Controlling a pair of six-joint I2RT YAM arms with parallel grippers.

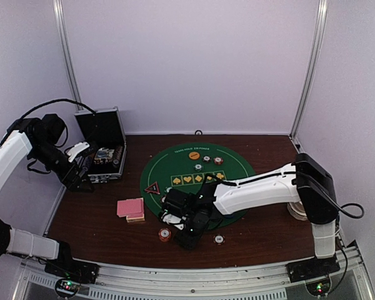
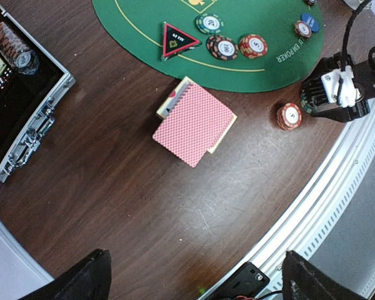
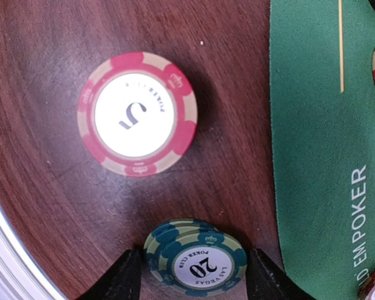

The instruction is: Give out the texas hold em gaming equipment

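Note open silver-edged black case (image 1: 106,134) at far left of dark wooden table (image 1: 87,225); see round green felt mat (image 1: 159,165) lying flat mid-table, apart from case.

The left arm (image 1: 9,156) and right arm (image 1: 256,190) match: long links in smooth white shells, joined by chunky black joint housings. A thin black cable (image 1: 56,103) loops off the left one; another trails beside the right. Each black base (image 1: 69,270) shows small green and red lights. The left pincer (image 2: 197,281) and right pincer (image 3: 190,278) end in matte black fingers (image 2: 81,281).
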